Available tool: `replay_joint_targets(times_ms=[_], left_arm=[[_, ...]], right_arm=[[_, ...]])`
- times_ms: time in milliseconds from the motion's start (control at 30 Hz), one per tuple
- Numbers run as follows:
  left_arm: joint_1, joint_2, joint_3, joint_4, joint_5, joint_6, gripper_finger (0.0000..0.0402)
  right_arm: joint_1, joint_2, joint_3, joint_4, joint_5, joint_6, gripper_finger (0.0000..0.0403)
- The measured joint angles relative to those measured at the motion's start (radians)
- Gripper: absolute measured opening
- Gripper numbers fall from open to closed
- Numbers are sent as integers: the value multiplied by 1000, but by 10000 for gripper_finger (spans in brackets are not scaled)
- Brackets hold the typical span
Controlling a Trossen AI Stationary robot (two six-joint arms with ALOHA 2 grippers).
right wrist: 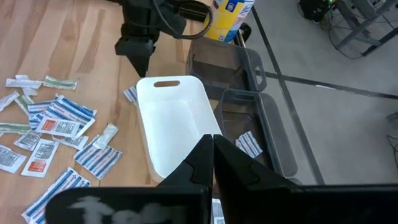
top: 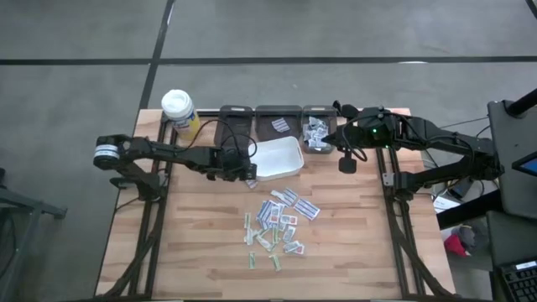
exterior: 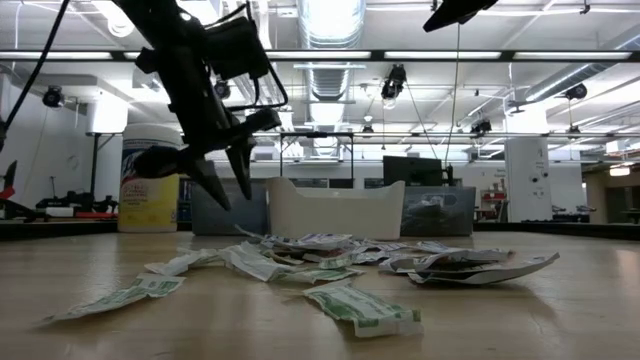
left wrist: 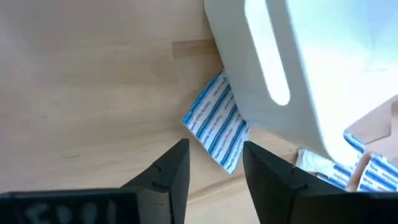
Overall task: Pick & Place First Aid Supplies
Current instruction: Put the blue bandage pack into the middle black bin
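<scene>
The first aid supplies [top: 279, 220], small white packets printed blue, red or green, lie scattered on the wooden table's middle. One blue-striped packet [left wrist: 216, 121] lies flat on the wood, one edge against the near left corner of a white tray [top: 278, 158]. My left gripper [left wrist: 214, 177] hovers open just above this packet, fingers slanting down, one on either side of it and clear of it; the low view shows the left gripper [exterior: 222, 178] off the table. My right gripper [right wrist: 212, 158] waits shut, raised to the right of the tray.
Three dark bins [top: 277, 122] stand in a row behind the tray; the middle one holds a blue packet [right wrist: 249, 144], the right one several white ones. A white-capped yellow bottle [top: 179, 113] stands at the far left corner. Bare wood lies left of the pile.
</scene>
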Motion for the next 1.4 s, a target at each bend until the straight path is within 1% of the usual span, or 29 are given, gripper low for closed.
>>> replay_joint_targets(times_ms=[100, 433, 533, 700, 767, 833, 967, 1000, 1133, 1233, 1300, 1400], left_arm=[[0, 36, -4, 41, -1, -20, 142], [3, 163, -5, 110, 10, -57, 142], [4, 182, -1, 109, 23, -59, 141], [4, 191, -2, 106, 11, -58, 138], [3, 191, -7, 108, 10, -51, 128], [3, 192, -14, 107, 1, -48, 103], [2, 193, -16, 95, -46, -3, 26], [2, 192, -16, 99, -52, 13, 14], [2, 182, -16, 101, -64, 65, 3], [2, 156, -16, 72, -77, 97, 1], [4, 128, -17, 3, -127, 119, 0], [4, 71, -16, -42, -227, 151, 0]], right_arm=[[0, 0, 0, 0, 17, -2, 8], [1, 0, 0, 1, 18, -28, 8], [1, 0, 0, 0, 17, -28, 8], [0, 0, 0, 1, 17, -28, 8], [0, 0, 0, 0, 17, -28, 8], [0, 0, 0, 0, 17, -27, 8], [0, 0, 0, 1, 17, -27, 8], [0, 0, 0, 1, 17, -27, 8], [0, 0, 0, 1, 17, -24, 8], [0, 0, 0, 1, 17, -24, 8], [0, 0, 0, 1, 17, -24, 8], [0, 0, 0, 2, 17, -24, 8]])
